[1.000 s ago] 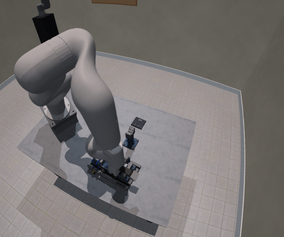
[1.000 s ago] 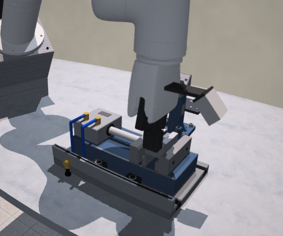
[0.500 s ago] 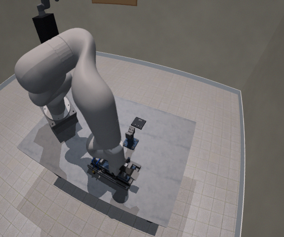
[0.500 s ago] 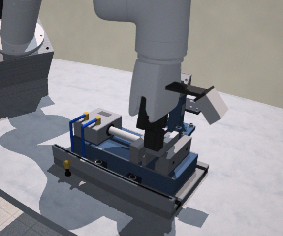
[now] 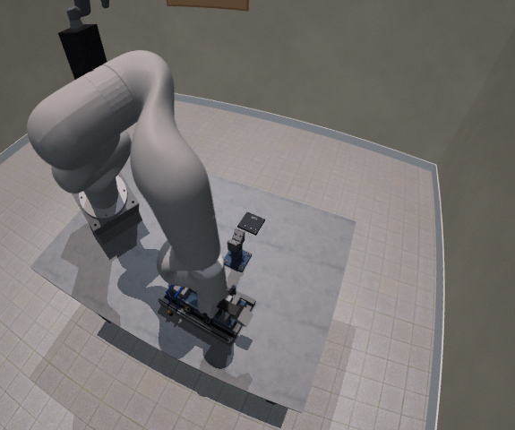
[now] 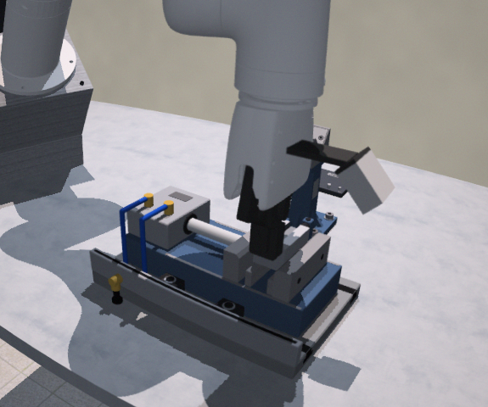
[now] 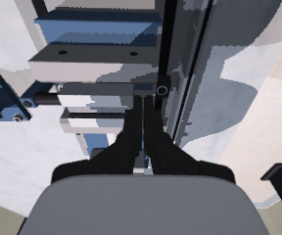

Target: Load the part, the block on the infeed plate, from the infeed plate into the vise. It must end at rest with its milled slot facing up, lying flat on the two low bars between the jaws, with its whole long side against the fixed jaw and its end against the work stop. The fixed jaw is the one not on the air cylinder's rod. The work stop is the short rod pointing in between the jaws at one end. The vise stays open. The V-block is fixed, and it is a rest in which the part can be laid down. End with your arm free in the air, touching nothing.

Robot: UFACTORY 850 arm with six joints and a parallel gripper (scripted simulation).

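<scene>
The vise [image 6: 235, 271] stands on a blue base with the air cylinder [image 6: 169, 219] at its left end. Its fixed jaw [image 7: 94, 60] is the grey block with two holes. The part [image 7: 97, 89] is a grey bar lying between the jaws, alongside the fixed jaw. The dark work stop rod [image 7: 45, 98] points at its far end. My gripper [image 7: 142, 107] is shut with nothing between the fingers. Its tips are down between the jaws [image 6: 265, 252], at the part's near end. I cannot tell whether they touch it. The part's top face is in view.
The dark infeed plate [image 5: 251, 223] lies bare behind the vise. The V-block [image 5: 236, 240] stands on a blue foot between the plate and the vise. A grey rail [image 6: 191, 306] with a yellow knob [image 6: 115, 282] runs along the vise front.
</scene>
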